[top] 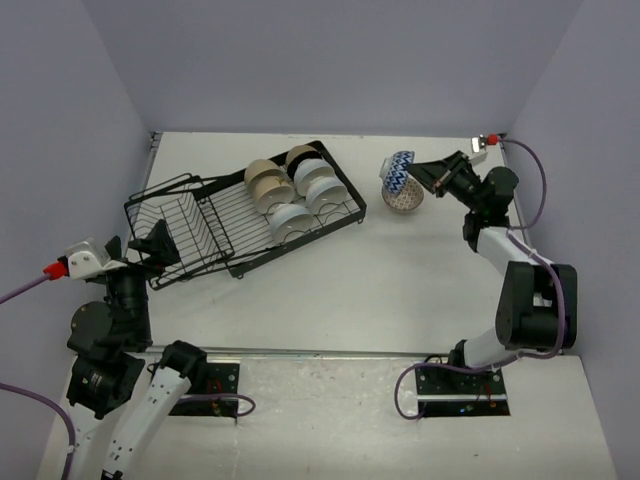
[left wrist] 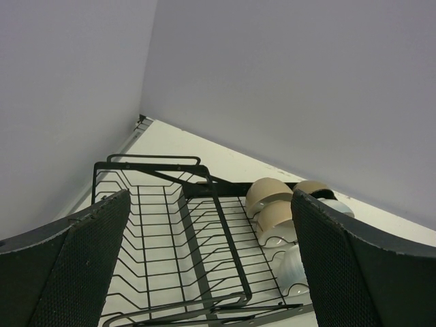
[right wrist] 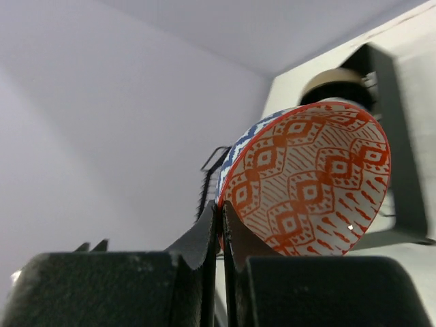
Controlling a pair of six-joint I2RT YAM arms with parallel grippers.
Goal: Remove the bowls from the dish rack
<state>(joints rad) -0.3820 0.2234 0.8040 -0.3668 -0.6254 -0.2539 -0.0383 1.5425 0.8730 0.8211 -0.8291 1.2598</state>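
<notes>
The black wire dish rack (top: 200, 225) lies slanted left of centre and also fills the left wrist view (left wrist: 170, 231). Several white and beige bowls (top: 290, 190) stand in its far end, and some show in the left wrist view (left wrist: 272, 204). My right gripper (top: 428, 178) is shut on the rim of the blue-white patterned bowl (top: 400, 180) and holds it tilted to the right of the rack. In the right wrist view the bowl's red-patterned inside (right wrist: 310, 184) faces the camera, its rim pinched between the jaws (right wrist: 219, 221). My left gripper (top: 150, 245) is open at the rack's near left end, holding nothing.
Lilac walls close the table on the left, back and right. The rack's basket section (top: 165, 225) has nothing in it. Another patterned bowl stands on the table between the rack and the right arm.
</notes>
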